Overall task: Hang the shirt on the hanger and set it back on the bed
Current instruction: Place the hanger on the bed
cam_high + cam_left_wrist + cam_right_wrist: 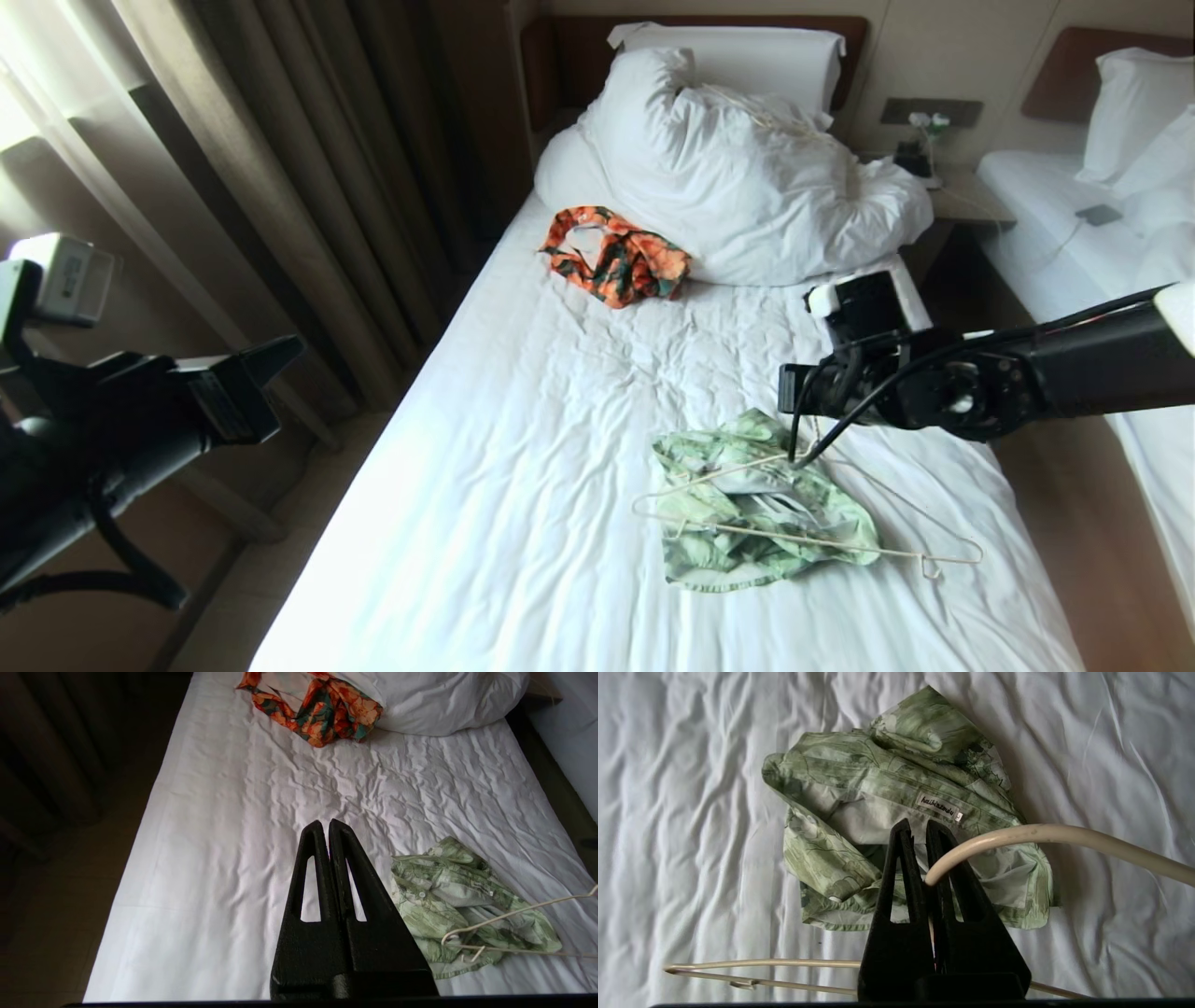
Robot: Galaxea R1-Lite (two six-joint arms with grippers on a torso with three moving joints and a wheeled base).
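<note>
Crumpled cloth shirt [761, 504], smooth coated hanger [822, 541], wrinkled matt bed [523, 448] sheet.

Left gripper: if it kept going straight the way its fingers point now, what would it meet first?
Probably just bare sheet. The left gripper, shut and empty, aims at wrinkled sheet in the middle of the bed. The shirt and hanger lie off to one side of that line, though depth is hard to judge.

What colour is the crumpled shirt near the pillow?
Orange with teal patches, the smaller garment; left wrist view shows it best.
</note>
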